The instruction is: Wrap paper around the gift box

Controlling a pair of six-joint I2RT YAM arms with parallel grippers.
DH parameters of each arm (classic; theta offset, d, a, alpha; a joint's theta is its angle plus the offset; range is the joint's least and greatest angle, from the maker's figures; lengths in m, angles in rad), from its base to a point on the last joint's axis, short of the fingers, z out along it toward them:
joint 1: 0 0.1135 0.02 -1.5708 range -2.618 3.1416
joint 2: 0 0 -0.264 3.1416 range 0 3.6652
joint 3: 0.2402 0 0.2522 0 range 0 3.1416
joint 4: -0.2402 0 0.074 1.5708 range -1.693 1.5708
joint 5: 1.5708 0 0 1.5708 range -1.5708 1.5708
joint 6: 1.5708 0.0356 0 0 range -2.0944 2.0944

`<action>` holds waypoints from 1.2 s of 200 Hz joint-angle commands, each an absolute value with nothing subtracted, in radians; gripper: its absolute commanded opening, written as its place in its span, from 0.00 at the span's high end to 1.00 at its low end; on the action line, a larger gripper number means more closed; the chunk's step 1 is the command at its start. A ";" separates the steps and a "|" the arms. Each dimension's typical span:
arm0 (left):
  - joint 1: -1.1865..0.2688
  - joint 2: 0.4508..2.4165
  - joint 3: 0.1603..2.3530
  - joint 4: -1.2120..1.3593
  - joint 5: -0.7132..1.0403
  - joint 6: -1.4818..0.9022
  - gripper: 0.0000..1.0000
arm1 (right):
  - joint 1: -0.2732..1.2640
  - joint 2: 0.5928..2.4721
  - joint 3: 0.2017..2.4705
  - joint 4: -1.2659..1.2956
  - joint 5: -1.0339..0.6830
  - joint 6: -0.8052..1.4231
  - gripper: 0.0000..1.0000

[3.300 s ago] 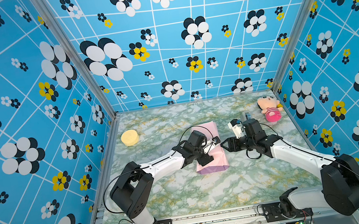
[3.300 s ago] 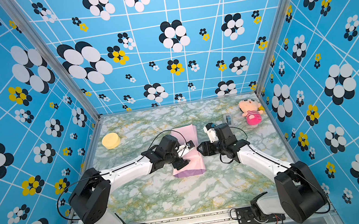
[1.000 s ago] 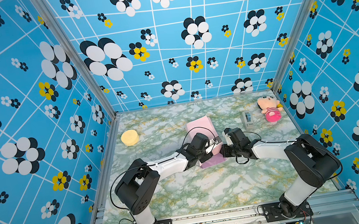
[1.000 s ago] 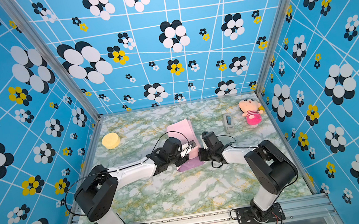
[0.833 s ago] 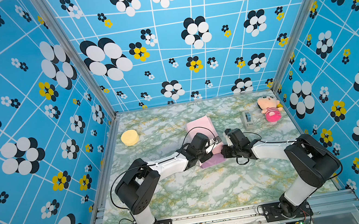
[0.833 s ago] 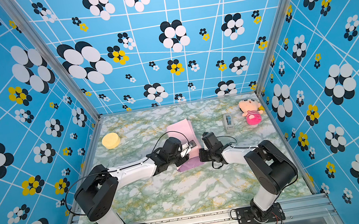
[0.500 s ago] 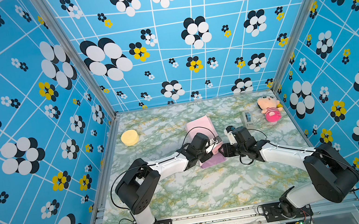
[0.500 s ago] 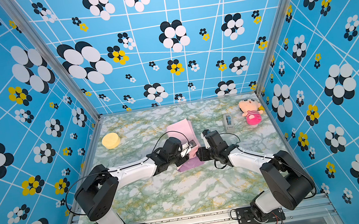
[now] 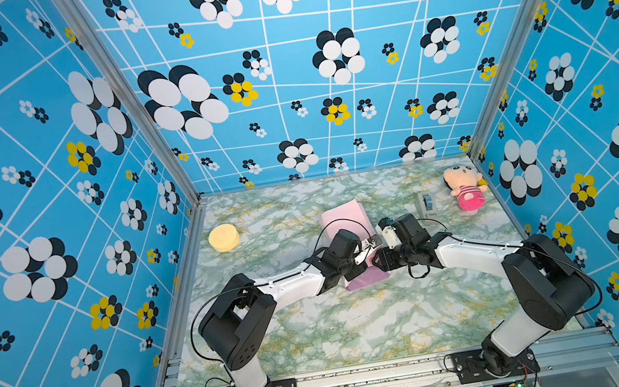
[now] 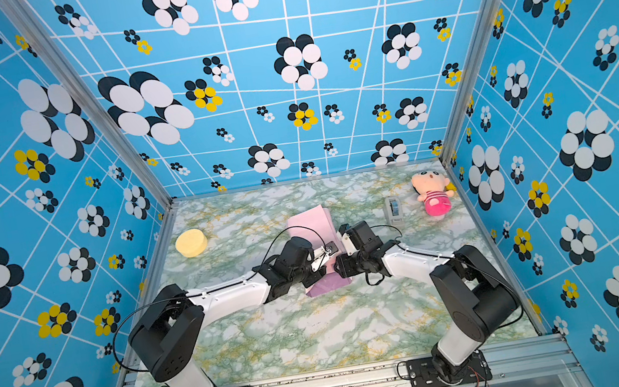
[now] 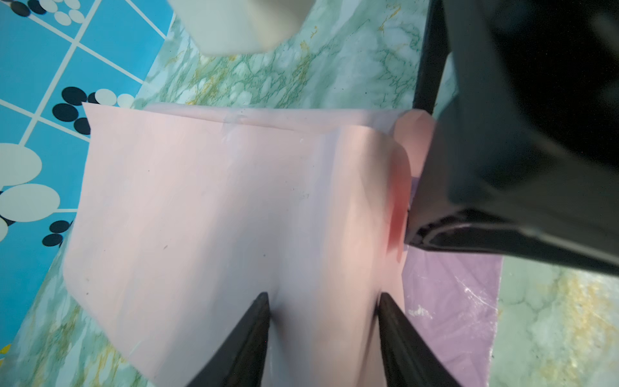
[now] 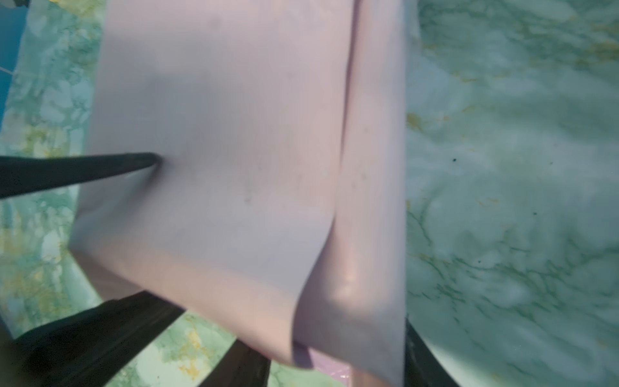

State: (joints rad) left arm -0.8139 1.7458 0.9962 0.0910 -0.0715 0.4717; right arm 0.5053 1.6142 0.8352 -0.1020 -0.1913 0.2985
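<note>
Pinning the folded paper (image 11: 217,201) down with my left gripper (image 11: 323,298), its 2 fingers spread, tips on the pink side. It lies at the middle of the table (image 9: 341,324), gift box hidden beneath. My right gripper (image 12: 328,341) stands open astride the flap's edge. Next, I reckon: crease that edge without letting it spring up.

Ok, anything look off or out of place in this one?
Mainly the paper: its far flap stands up loose and curled, pale pink side showing, rather than lying flat over the package, and its lilac near corner looks scuffed. The gift box is fully hidden. Nothing spilled.
</note>
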 commanded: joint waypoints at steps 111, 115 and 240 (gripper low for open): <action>-0.813 1.775 0.997 0.048 -0.039 0.454 0.47 | 0.429 1.412 0.805 -0.295 -0.260 0.237 0.35; -0.813 1.775 0.997 0.048 -0.037 0.454 0.47 | 0.428 1.404 0.800 -0.290 -0.274 0.237 0.35; -0.813 1.769 0.997 0.048 -0.022 0.446 0.47 | 0.431 1.682 0.902 -0.098 -0.266 0.285 0.49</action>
